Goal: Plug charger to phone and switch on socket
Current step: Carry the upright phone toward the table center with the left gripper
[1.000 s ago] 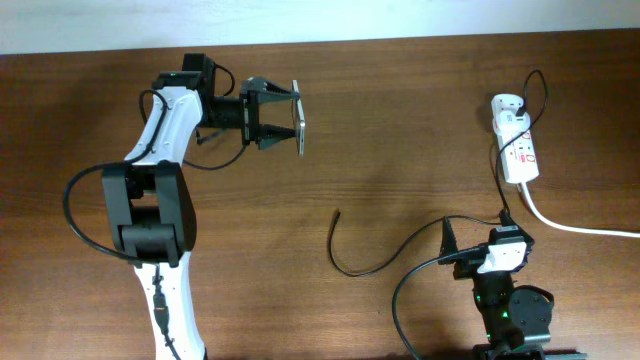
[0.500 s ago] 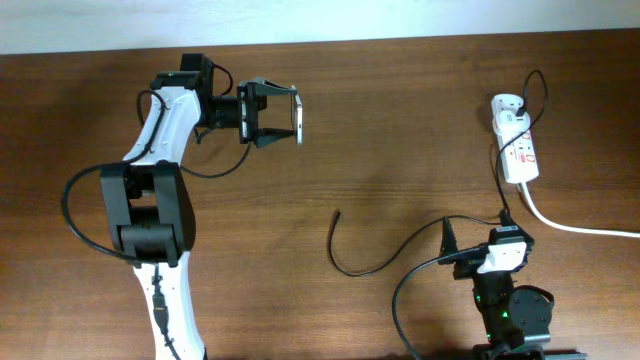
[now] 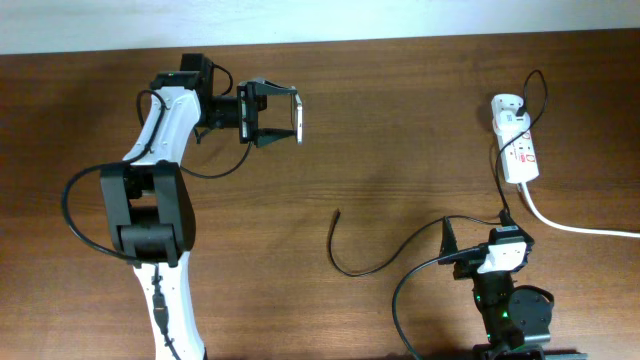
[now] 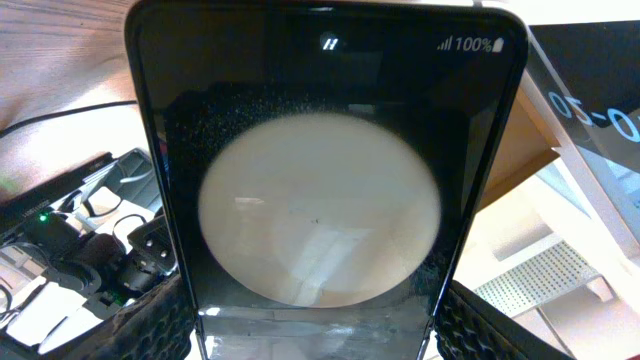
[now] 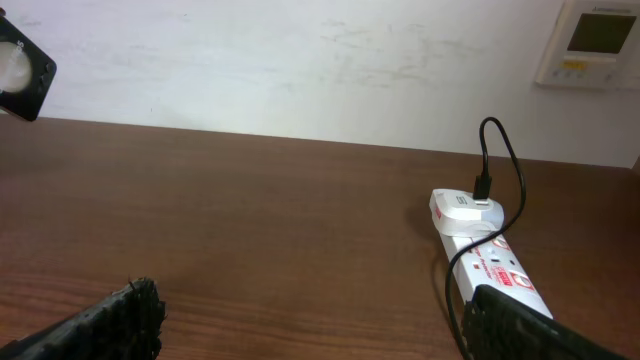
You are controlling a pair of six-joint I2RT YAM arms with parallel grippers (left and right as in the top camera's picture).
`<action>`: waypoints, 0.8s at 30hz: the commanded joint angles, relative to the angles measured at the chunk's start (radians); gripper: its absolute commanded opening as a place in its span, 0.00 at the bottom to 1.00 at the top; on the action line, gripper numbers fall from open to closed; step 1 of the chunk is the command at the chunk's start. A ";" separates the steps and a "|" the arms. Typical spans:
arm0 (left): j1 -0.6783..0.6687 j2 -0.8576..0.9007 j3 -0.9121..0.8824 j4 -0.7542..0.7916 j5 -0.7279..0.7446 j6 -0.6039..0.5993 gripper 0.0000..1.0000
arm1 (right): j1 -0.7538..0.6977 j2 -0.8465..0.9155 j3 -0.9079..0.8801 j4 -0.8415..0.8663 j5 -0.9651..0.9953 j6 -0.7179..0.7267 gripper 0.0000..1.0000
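Phone point(image 4: 320, 180) clamped in left gripper point(image 3: 296, 115), on edge, screen facing wrist; right gripper point(image 5: 320, 328) wide open, empty.

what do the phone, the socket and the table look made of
phone: glossy glass front, it seems; it shows a pale round shape. socket: probably white plastic, smooth moulded shell. table: brown wood or wood-look laminate; grain streaks show, which one is unclear.
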 commanded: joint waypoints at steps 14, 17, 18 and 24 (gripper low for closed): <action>0.007 0.007 0.030 0.002 0.056 0.008 0.00 | 0.006 -0.006 -0.005 -0.005 0.009 0.008 0.99; 0.007 0.007 0.030 0.002 0.056 0.018 0.00 | 0.006 -0.006 -0.005 -0.005 0.009 0.008 0.99; 0.007 0.007 0.030 0.002 0.056 0.020 0.00 | 0.006 -0.006 -0.005 -0.005 0.009 0.008 0.99; 0.007 0.007 0.030 0.002 0.056 0.021 0.00 | 0.006 -0.006 -0.005 -0.005 0.009 0.008 0.99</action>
